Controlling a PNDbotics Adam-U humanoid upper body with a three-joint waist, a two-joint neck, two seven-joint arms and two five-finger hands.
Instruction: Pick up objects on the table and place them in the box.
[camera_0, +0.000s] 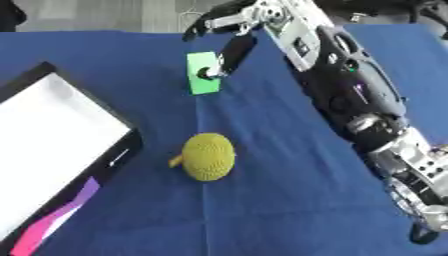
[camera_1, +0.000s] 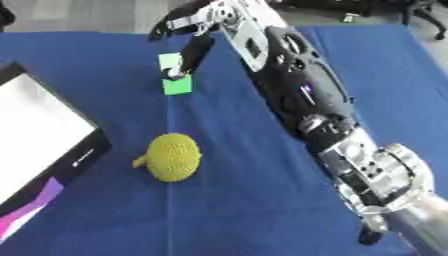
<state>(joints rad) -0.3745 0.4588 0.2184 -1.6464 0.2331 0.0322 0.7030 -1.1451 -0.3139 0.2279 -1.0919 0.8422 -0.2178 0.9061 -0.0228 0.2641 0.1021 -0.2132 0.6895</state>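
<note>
While the robot's right arm stretches from the lower right corner up across the blue tablecloth (camera_0: 289, 200), its right hand (camera_0: 229, 30) is at the far end of the table over a small green block (camera_0: 202, 73). One dark finger or the thumb (camera_0: 229, 56) points down and its tip hovers above the block, while the other fingers spread out to the left above it, relaxed and not closed round anything. The block lies flat on the cloth, a bright green rectangle; no writing on it can be read.

Nearer the camera, well apart from the block, a yellow-green knitted ball (camera_0: 208, 156) with a small stub on its left side sits alone on the cloth. At the left edge stands the box (camera_0: 105, 107), black-rimmed with a white inside, set askew to the table. A pink and purple patch (camera_0: 52, 220) shows at its near corner, and a small pale mark on the black rim is too blurred to read. The left hand shows in neither view.
</note>
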